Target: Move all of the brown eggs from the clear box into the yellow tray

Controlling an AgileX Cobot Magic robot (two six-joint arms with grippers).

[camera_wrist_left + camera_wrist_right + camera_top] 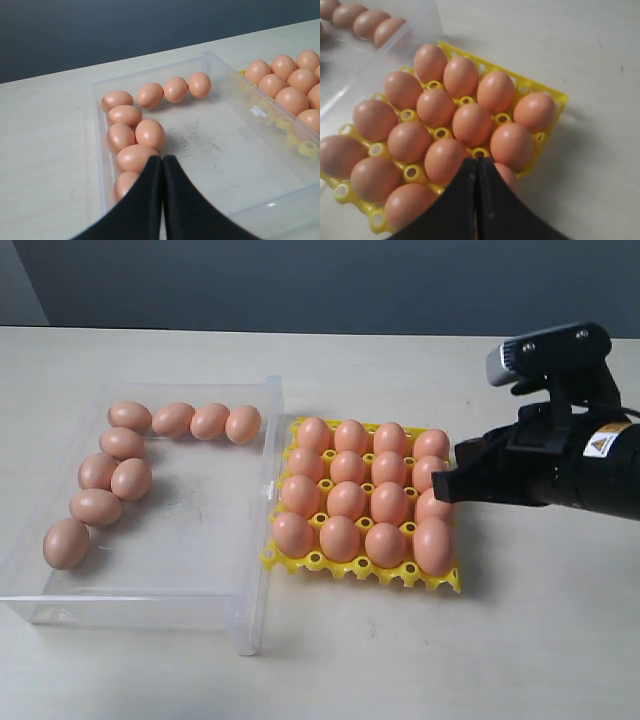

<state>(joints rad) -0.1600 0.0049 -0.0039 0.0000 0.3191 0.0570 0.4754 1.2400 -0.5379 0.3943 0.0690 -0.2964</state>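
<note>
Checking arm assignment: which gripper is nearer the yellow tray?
Right. The right gripper is at the yellow tray's outer edge; the left gripper is short of the clear box, away from the tray.

Yellow tray [352, 571] full — clear box [190, 530] middle bare, brown eggs [131, 479] along far, left walls

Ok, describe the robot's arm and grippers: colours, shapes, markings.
The right arm is matte black and blocky, with a white label bearing a yellow warning triangle and a grey-fronted camera mount on top. The left gripper and right gripper each have smooth black fingers with blunt, squared-off tips.
</note>
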